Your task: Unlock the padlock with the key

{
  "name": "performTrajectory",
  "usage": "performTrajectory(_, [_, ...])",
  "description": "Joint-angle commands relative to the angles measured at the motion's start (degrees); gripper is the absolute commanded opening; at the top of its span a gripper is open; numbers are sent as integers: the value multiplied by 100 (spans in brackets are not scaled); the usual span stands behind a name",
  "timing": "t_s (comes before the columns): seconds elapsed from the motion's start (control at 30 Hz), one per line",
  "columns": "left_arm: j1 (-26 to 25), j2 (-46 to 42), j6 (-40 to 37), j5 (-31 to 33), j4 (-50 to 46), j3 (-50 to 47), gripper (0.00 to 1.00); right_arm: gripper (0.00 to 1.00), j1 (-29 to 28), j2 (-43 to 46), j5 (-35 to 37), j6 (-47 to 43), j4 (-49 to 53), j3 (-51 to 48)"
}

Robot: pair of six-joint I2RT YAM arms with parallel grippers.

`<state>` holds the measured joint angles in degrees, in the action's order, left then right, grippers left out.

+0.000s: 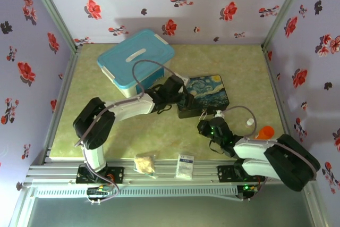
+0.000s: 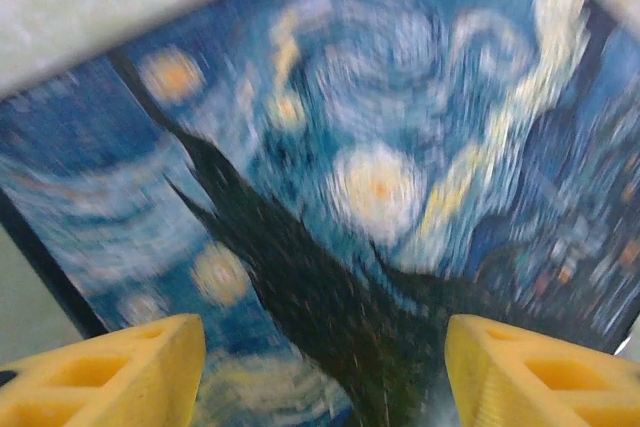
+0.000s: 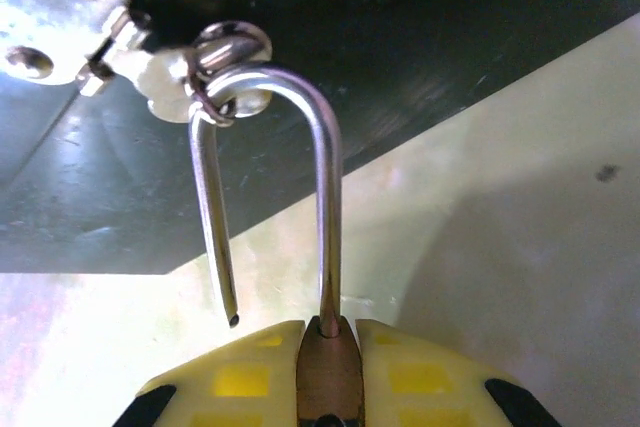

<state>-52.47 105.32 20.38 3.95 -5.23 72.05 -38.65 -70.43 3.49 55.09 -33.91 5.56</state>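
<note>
- Right hand (image 3: 328, 342), bottom centre of the right wrist view: its yellow fingers (image 3: 235, 379) are clenched on the brass body of the padlock (image 3: 328, 372), which is squeezed between them.
- From that body the silver shackle (image 3: 324, 197) rises toward the top of the frame. Its right leg enters the body, and its left leg ends free just above the left finger.
- The shackle's bend is hooked through the ring of a metal hasp (image 3: 150, 82), upper left, on the dark side of the painted box (image 3: 420, 37).
- Seen from above, this hand is at the box's lower edge, near the middle of the table (image 1: 249, 67).
- Left hand (image 2: 322, 337): its fingers are spread wide over the box's blue painted lid, grasping nothing. Seen from above, it is at the box's left end.
</note>
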Motion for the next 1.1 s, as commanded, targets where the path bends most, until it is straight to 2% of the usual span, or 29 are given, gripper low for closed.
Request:
performTrajectory(0.0, [-223, 150, -711, 512, -549, 291, 63, 8, 78, -755, -659, 414, -829, -21])
performTrajectory(0.2, [-246, 489, -975, 663, -847, 323, 61, 3, 95, -2174, -678, 1041, -2760, -100])
performTrajectory(0.47, [-255, 392, -1095, 735, -830, -166, 56, 0, 111, -3368, 11, 1411, -4501, -297])
performTrajectory(0.7, [-254, 277, -1203, 814, -726, -550, 55, 0, 211, -3388, 394, 1576, -4548, -232])
performTrajectory(0.87, [-255, 264, -1234, 827, -667, -716, 48, 0, 249, -3048, 847, 1657, -4525, -303])
performTrajectory(1.07, [-259, 208, -1338, 840, -579, -823, 46, 0, 288, -2981, 874, 2026, -4551, -68])
